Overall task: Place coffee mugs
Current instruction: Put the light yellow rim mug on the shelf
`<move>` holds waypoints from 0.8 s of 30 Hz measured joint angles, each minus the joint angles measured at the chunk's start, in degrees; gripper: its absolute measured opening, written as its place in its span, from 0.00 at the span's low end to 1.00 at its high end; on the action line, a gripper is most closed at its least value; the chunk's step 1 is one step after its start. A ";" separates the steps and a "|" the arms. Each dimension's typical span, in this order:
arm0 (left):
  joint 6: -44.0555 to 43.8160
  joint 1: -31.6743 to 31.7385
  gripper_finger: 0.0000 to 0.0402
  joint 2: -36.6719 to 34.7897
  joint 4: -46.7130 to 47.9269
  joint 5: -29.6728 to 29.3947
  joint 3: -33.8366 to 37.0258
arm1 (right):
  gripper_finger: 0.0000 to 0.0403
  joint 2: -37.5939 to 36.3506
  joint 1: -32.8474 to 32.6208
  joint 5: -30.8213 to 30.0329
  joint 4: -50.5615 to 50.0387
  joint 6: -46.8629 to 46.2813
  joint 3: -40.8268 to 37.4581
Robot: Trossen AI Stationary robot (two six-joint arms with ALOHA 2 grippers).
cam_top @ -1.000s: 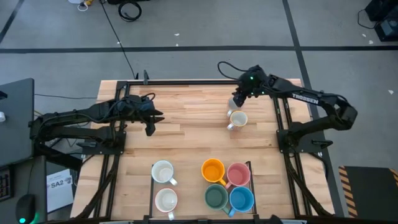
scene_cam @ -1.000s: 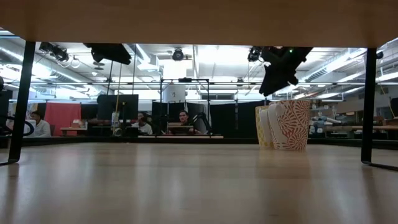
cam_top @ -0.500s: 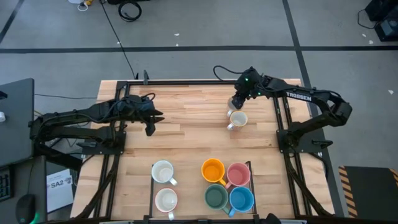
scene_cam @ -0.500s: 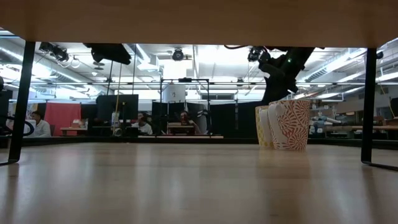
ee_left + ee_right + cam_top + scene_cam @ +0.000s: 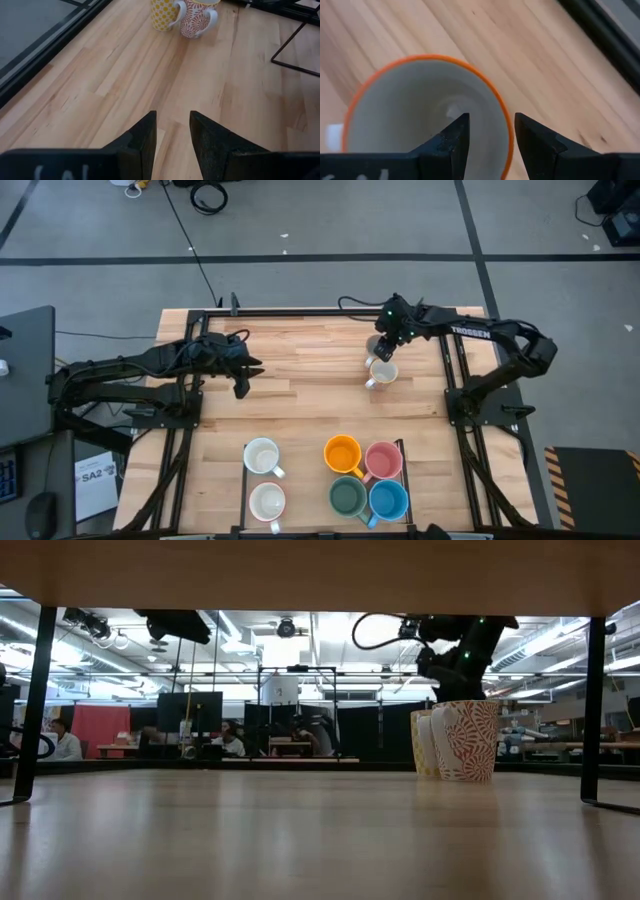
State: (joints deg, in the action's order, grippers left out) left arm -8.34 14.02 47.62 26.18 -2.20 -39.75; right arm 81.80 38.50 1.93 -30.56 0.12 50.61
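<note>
Two patterned mugs stand on their bases at the table's far right: a yellow dotted mug (image 5: 162, 12) and a red-flowered mug (image 5: 468, 740) just nearer. My right gripper (image 5: 384, 346) is over the yellow dotted mug, pointing down and open. In the right wrist view one finger (image 5: 452, 137) stands over the mug's cream hollow and the other (image 5: 535, 142) outside its orange rim (image 5: 504, 131). I see no touch. My left gripper (image 5: 172, 125) is open and waits above bare wood on the table's left (image 5: 243, 376).
Near the table's front edge, black wire racks hold two white mugs (image 5: 262, 456) (image 5: 268, 502), plus orange (image 5: 343, 454), pink (image 5: 383, 460), dark green (image 5: 348, 497) and blue (image 5: 388, 500) mugs. Bare wood lies in the table's middle. People sit in the room beyond.
My right gripper has come down from above the two patterned mugs to the rim of the farther one. Its wrist has swung a little toward the table's left. The mugs have stayed where they were.
</note>
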 joint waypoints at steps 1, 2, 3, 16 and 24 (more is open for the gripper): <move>0.00 -0.02 0.31 0.00 0.02 0.00 0.00 | 0.40 0.74 0.00 0.02 0.13 0.00 0.00; 0.00 -0.02 0.31 0.00 0.00 0.00 0.00 | 0.40 1.45 0.00 0.00 0.14 -0.01 0.00; 0.00 -0.02 0.31 0.00 0.00 0.00 0.00 | 0.40 2.14 0.00 0.03 0.41 -0.13 0.00; -0.02 0.00 0.31 0.00 -0.02 -0.02 0.00 | 0.24 4.90 -0.20 0.66 1.38 -0.23 0.04; -0.02 0.00 0.31 0.00 -0.01 -0.03 0.00 | 0.07 4.61 -0.22 0.89 1.83 -0.65 0.09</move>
State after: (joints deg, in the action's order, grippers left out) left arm -8.36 14.02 47.62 26.17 -2.23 -39.75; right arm 86.42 38.28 2.83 -28.73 -0.53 50.70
